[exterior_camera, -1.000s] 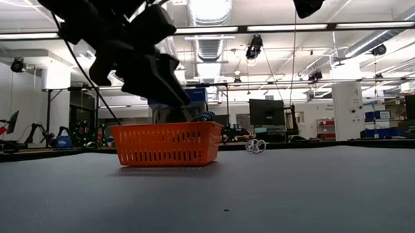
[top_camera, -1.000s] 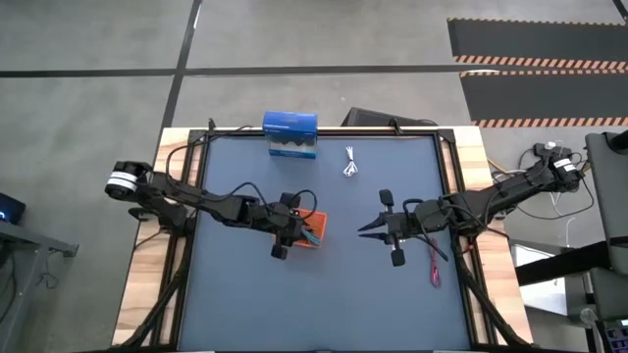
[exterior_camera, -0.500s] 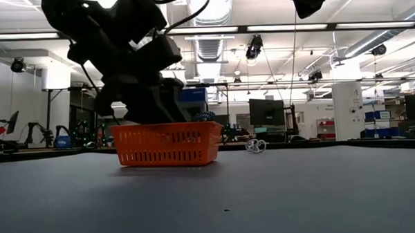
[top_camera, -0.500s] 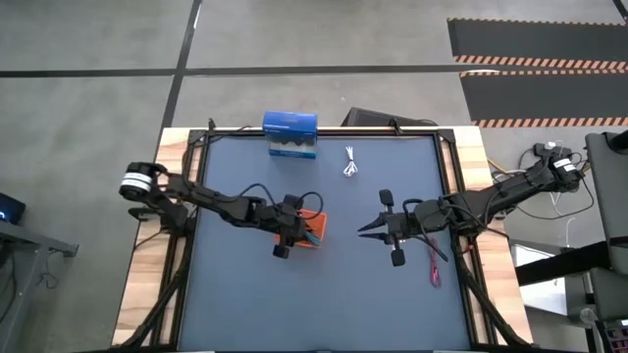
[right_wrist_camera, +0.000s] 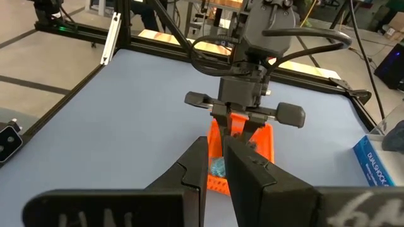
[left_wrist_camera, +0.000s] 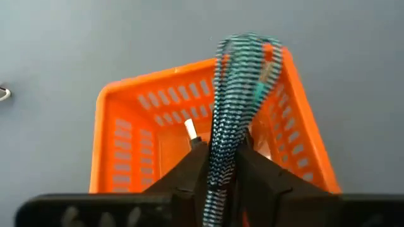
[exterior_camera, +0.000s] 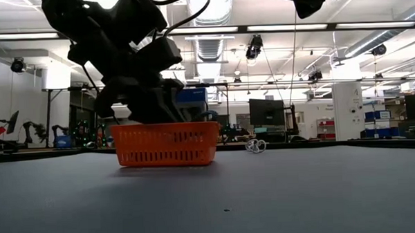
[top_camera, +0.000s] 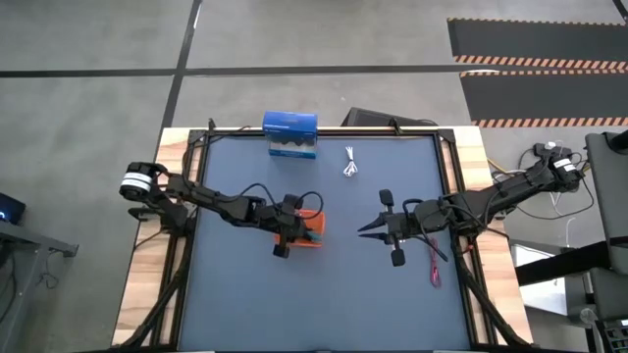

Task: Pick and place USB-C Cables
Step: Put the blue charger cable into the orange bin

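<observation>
left gripper point(left_wrist_camera: 221, 165) is closing on the teal-green cable point(left_wrist_camera: 237, 101) in the orange tray point(left_wrist_camera: 126, 139), about 9 o'clock of table centre, so I'd lift it out next.

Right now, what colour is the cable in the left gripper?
Teal-green cable, black-flecked braid; left wrist view shows it best.

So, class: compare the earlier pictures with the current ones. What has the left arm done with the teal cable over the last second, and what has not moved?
The left gripper, fingers closing on the teal-green cable, has come down over the orange basket to pick the cable up out of it. The right gripper, white cable, red cable and blue box stayed put.
</observation>
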Available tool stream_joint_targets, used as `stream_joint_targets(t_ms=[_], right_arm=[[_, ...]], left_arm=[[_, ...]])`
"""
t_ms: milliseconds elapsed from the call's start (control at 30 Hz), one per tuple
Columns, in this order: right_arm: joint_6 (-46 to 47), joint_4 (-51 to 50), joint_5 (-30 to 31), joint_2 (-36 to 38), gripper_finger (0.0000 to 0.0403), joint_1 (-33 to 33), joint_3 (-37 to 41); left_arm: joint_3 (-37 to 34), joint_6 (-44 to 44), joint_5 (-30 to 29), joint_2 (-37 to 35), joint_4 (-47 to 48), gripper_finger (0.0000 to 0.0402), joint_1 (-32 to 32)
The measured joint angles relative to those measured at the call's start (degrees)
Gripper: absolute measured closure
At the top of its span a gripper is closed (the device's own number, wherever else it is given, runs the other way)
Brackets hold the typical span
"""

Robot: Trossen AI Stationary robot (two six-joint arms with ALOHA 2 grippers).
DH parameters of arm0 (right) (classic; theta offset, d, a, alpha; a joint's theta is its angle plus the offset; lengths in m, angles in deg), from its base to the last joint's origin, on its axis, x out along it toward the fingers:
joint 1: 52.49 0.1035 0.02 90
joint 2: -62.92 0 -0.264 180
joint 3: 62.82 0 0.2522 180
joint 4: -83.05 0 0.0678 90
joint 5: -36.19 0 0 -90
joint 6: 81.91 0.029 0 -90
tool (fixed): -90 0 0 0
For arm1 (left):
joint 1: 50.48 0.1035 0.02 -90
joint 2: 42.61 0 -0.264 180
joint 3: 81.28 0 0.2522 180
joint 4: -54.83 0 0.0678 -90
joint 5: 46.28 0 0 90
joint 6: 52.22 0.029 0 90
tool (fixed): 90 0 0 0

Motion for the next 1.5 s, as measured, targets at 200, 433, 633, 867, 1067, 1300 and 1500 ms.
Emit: stream_joint_targets(t_ms=[200,433,633,867,1067,1300,1500], right_arm=[[0.20,0.00,-0.01,0.00,0.0360,0.00,0.00],[0.33,0.00,-0.02,0.00,0.0360,0.00,0.00],[0.33,-0.02,-0.01,0.00,0.0360,0.00,0.00],[0.48,-0.25,0.00,0.00,0.0360,0.00,0.00],[0.06,-0.30,0.02,0.00,0.0360,0.00,0.04],[-0.28,-0.20,0.07,0.00,0.0360,0.00,0.07],[-1.00,0.20,0.07,0.00,0.0360,0.00,0.07]], left_arm=[[0.00,0.00,-0.11,-0.04,0.01,0.0383,0.00],[-0.07,-0.01,-0.70,-1.10,0.25,0.0389,0.00],[-0.07,0.90,-0.94,-5.44,0.29,0.0389,0.00],[0.08,-2.26,-5.32,-11.50,9.22,0.0390,-0.05],[4.43,-3.12,-2.67,-14.27,14.83,0.0390,-1.03],[13.53,0.37,-2.92,-13.38,29.71,0.0391,-1.30],[20.83,-2.08,-3.64,-4.87,37.05,0.0391,-2.05]])
